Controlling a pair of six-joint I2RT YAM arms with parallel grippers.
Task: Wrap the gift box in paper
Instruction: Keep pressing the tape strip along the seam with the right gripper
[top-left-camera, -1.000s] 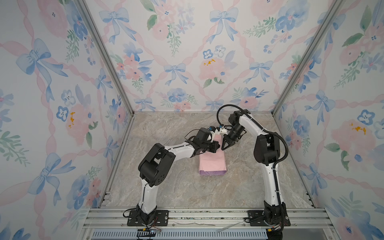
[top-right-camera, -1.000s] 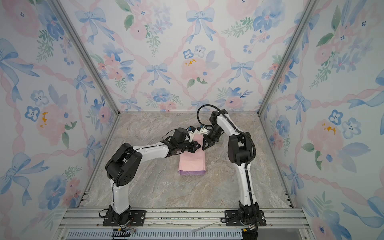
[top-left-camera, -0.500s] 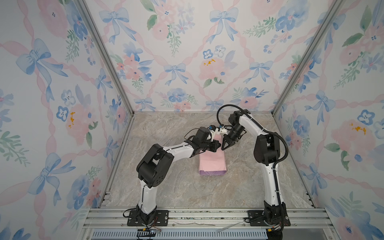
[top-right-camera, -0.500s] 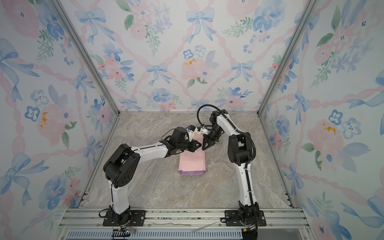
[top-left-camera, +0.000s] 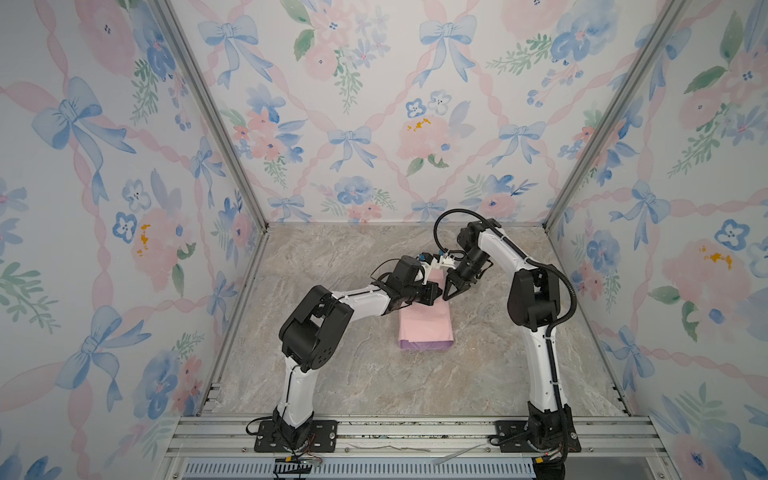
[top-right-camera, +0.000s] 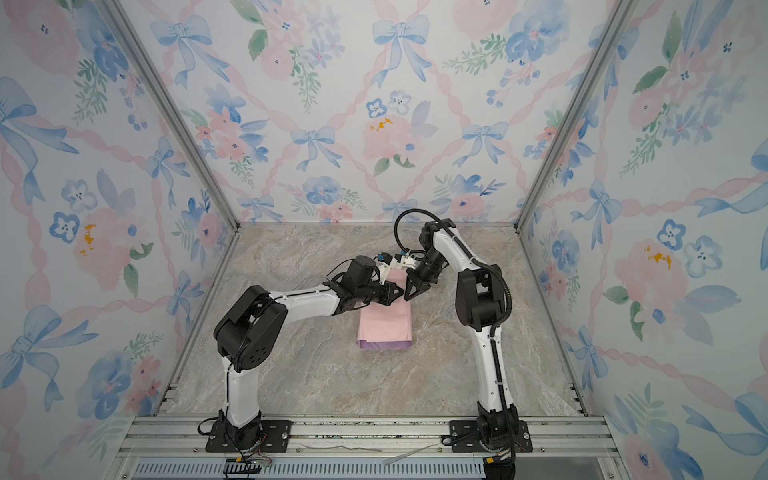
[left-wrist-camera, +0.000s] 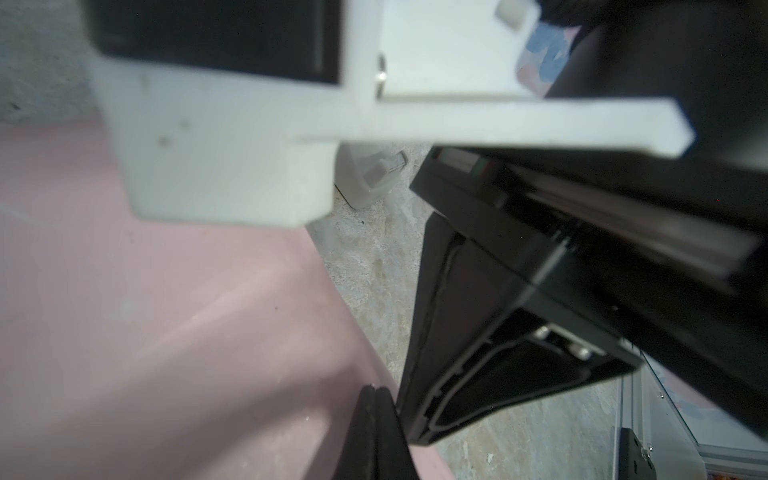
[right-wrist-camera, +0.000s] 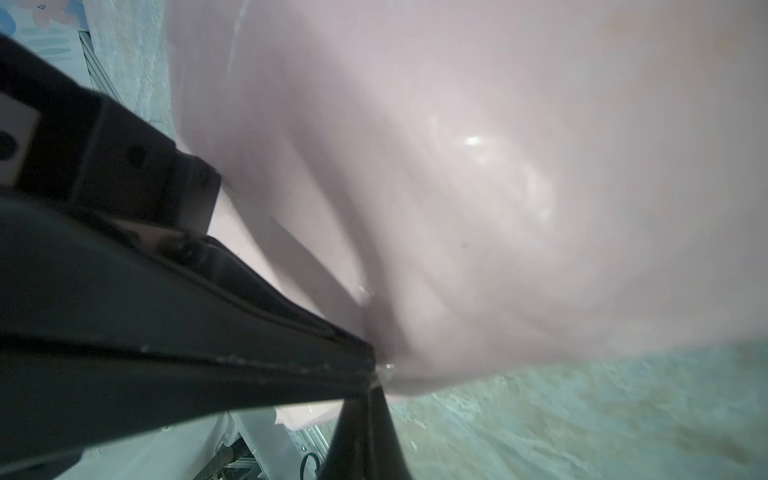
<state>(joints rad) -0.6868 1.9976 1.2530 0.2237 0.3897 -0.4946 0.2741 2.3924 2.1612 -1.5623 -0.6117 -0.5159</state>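
Note:
The paper (top-left-camera: 424, 328) lies folded into a flat pink packet with a lilac front edge in both top views (top-right-camera: 384, 324). The gift box is hidden under it. My left gripper (top-left-camera: 435, 293) is shut, its tip pressing on the packet's far right part; in the left wrist view its closed fingertips (left-wrist-camera: 374, 392) rest on the pink paper (left-wrist-camera: 166, 311). My right gripper (top-left-camera: 447, 296) is shut too and meets the left one tip to tip at the packet's right edge. In the right wrist view its tip (right-wrist-camera: 370, 392) touches the paper's edge (right-wrist-camera: 498, 187) beside the left gripper's finger (right-wrist-camera: 187, 345).
A small pale object (left-wrist-camera: 365, 178) stands on the marble table (top-left-camera: 340, 374) just beyond the packet's far edge. Floral walls close in the left, back and right sides. An aluminium rail (top-left-camera: 415, 432) with both arm bases runs along the front.
Hardly anything. Both grippers stay shut and together at the packet's far right edge; only the left arm's elbow shifts slightly.

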